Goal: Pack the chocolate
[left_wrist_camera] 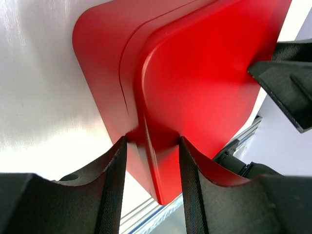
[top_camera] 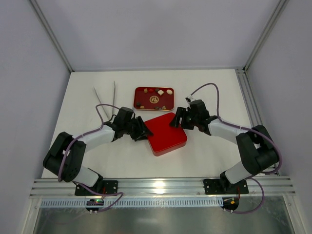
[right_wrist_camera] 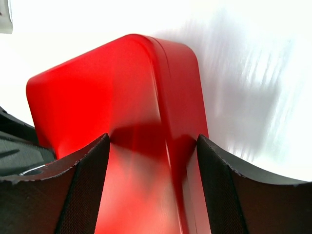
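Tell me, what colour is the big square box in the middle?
Bright red all over. The box shows best in the left wrist view.

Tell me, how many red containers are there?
2. A red tray of chocolates sits at the back; a closed red box lies in front, between the left gripper and right gripper.

A robotics lab test cell is shown: a white desk (top_camera: pixel 214 97) is enclosed by plain pale panels (top_camera: pixel 146 34) and aluminium profiles (top_camera: pixel 246 97), with a cabled left arm (top_camera: pixel 92 139) and right arm (top_camera: pixel 229 131) bolted to a metal rail (top_camera: pixel 161 185).
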Tool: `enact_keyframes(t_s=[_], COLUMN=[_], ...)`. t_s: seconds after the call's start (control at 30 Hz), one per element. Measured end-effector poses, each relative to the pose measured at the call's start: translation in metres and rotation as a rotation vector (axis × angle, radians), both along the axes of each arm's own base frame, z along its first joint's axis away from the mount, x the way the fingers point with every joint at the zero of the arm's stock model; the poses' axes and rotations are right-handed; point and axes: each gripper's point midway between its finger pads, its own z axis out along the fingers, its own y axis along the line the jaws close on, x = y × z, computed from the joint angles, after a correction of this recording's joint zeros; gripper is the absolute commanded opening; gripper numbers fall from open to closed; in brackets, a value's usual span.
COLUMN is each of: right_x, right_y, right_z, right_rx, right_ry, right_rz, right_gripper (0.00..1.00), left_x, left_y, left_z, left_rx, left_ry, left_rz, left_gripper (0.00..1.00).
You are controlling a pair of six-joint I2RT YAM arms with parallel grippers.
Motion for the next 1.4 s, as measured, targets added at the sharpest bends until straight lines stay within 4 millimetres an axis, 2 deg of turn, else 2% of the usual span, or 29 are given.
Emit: enact_keyframes(t_s=[0.1,0.13,0.23,0.4,0.53,1.17,1.27,1.4], right_x=[0.004,0.005,0.007,0.006,-0.006,-0.070,-0.067,-0.074], right_y=[0.002,0.003,0.004,0.001,-0.005,-0.026,-0.030,-0.034], right_z=[0.000,0.000,0.001,0.002,0.003,0.010,0.021,0.018], right_rx=[0.006,0.008,0.012,0.019,0.023,0.001,0.015,0.005], right_ry=[-0.011,-0.015,-0.024,-0.044,-0.047,0.084,0.069,0.108], right_rz=[0.000,0.000,-0.001,-0.012,-0.025,0.009,-0.001,0.004], right_gripper=[0.33,0.28,0.23,0.20,0.19,0.27,0.27,0.32], left_x=[-0.001,-0.002,-0.003,-0.003,-0.005,0.002,0.007,0.010], left_y=[0.000,0.000,0.000,-0.001,-0.003,0.004,0.012,0.017], left_z=[0.002,0.002,0.003,0.004,0.004,0.018,0.020,0.023], left_rx=[-0.001,-0.001,0.000,-0.002,0.002,0.104,0.140,0.177], left_ry=[-0.007,-0.008,-0.008,-0.006,0.012,0.009,-0.001,-0.012], left_rz=[0.000,0.000,-0.002,-0.006,-0.025,-0.093,-0.084,-0.088], left_gripper=[0.00,0.00,0.00,0.00,0.01,0.13,0.17,0.24])
